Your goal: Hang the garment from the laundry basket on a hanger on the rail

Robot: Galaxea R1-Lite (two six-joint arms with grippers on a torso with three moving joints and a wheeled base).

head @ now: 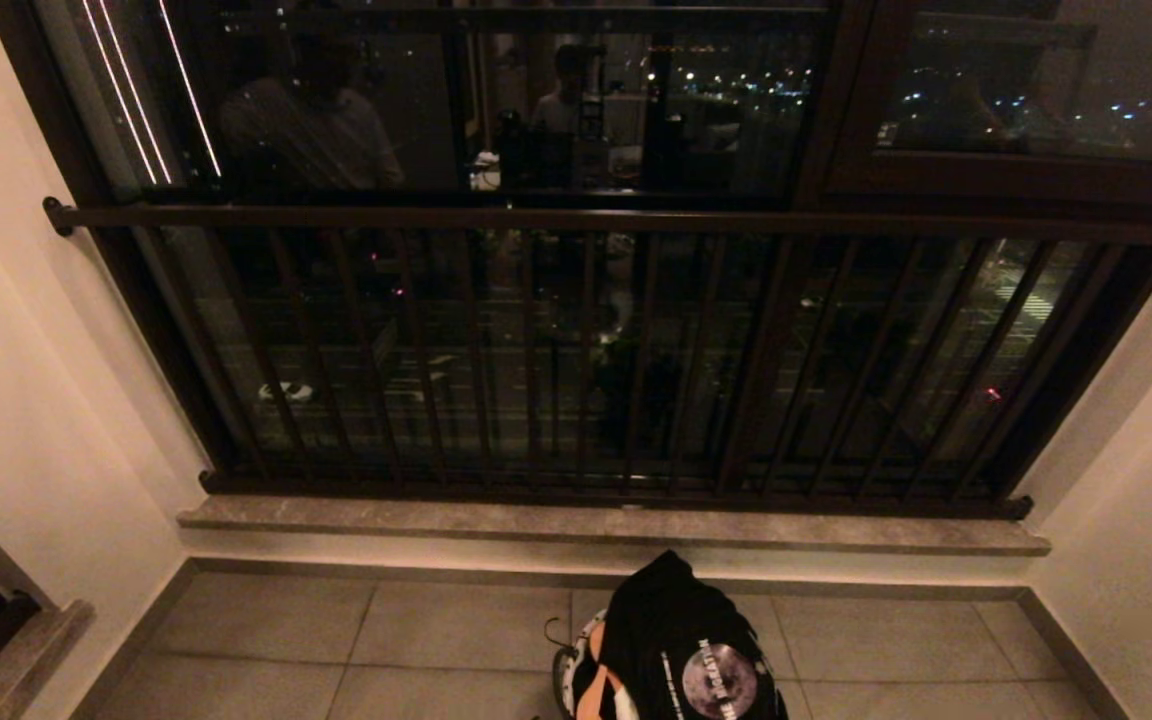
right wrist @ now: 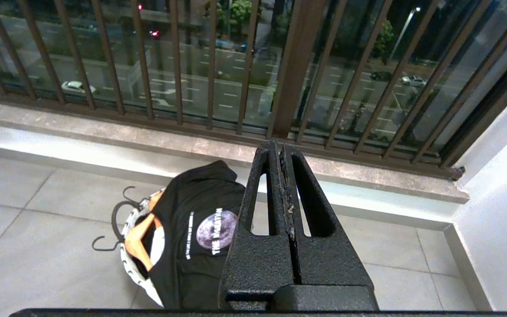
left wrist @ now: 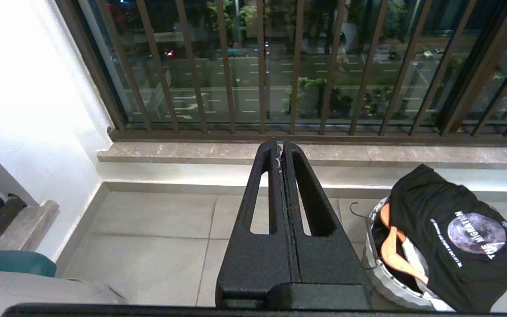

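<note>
Basket: stands on the tiled floor just in front of the stone sill, below the barred window. Only its rim shows, pale with a dark pattern. Contents: a black T-shirt with a round moon print is draped over the top and hangs down the basket's outer side, covering most of the opening. Beside the shirt, inside the rim, lies an orange hanger. In the right wrist view dark wire hooks stick out past the rim on the side away from the shirt. How many hangers are inside cannot be told.

Position relative to the basket: in the left wrist view the left gripper hangs above the floor, well apart from the basket, which sits off to one side of it. In the right wrist view the right gripper is likewise raised and apart; its body overlaps the shirt's edge in the picture only, without contact.

Jaws: on both grippers the jaws are pressed together with no gap between the tips. Neither holds or touches anything.

The dark brown bar crosses the window above the basket. No pale grey rail is in view.
</note>
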